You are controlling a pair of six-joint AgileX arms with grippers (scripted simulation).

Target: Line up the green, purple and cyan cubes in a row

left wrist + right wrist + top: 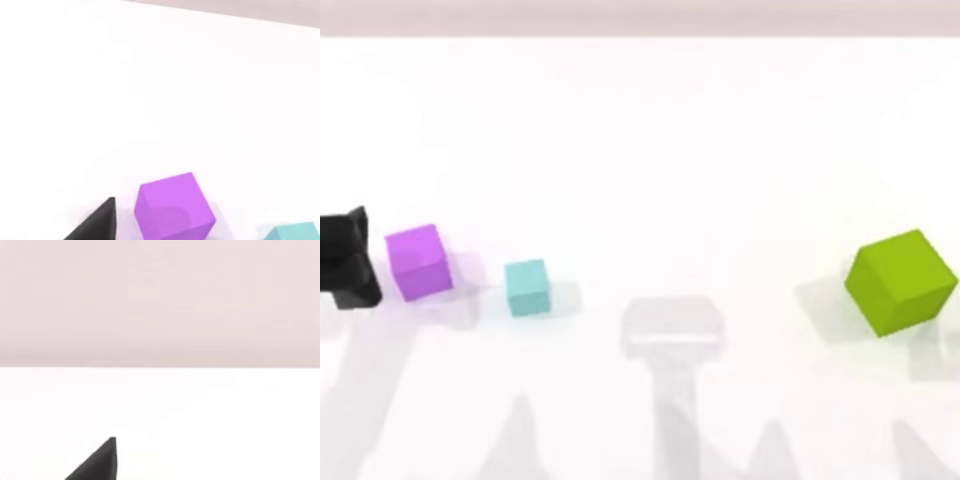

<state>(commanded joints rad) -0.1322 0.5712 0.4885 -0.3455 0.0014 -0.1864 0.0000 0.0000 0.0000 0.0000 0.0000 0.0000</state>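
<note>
On the white surface (640,150), the left pincer (348,262) sits just left of the purple cube (418,262), its spread untellable. The cyan cube (527,287) stands near; the green cube (902,282), turned askew, far right.

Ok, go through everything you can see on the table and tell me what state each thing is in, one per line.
purple cube: resting on the table, nothing holding it, at the left.
cyan cube: resting free, just right of the purple one, a gap between them.
green cube: resting free at the far right, turned at an angle, well apart from the other two.
left pincer: beside the purple cube at the left edge, not on it.
</note>
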